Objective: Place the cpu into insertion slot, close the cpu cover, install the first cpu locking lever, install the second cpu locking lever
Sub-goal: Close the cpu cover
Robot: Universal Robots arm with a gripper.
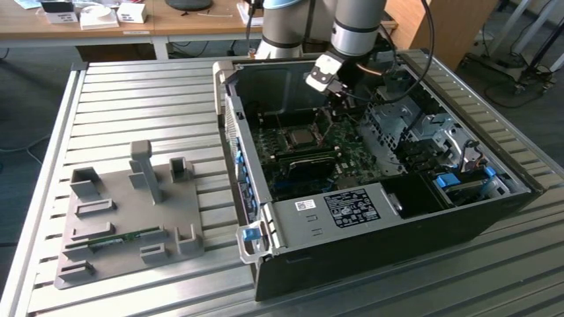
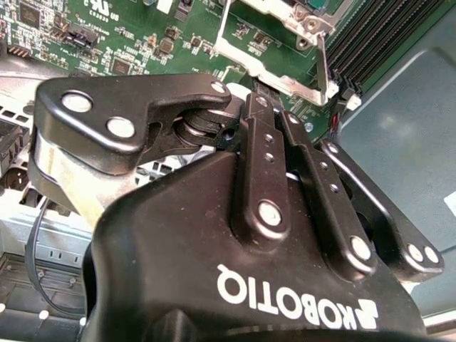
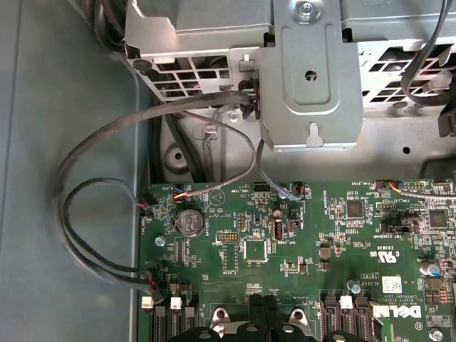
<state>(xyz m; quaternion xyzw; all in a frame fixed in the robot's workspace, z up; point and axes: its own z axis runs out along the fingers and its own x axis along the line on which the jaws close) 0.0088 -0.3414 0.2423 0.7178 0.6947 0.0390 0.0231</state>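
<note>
Inside one computer case [image 1: 370, 251], one claw [image 1: 342, 105] hangs near one cpu [image 1: 302, 137].

Second wrist view: gripper [image 2: 260, 100] body covers most of the motherboard [image 2: 107, 35], cpu cover [image 2: 246, 58] cut off at picture edge. Exterior view: insertion slot [image 1: 302, 137] too small to tell what's latched.

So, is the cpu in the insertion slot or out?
In. The exterior view shows the cpu as a silver-grey square lying inside the dark insertion slot on the green motherboard.
</note>
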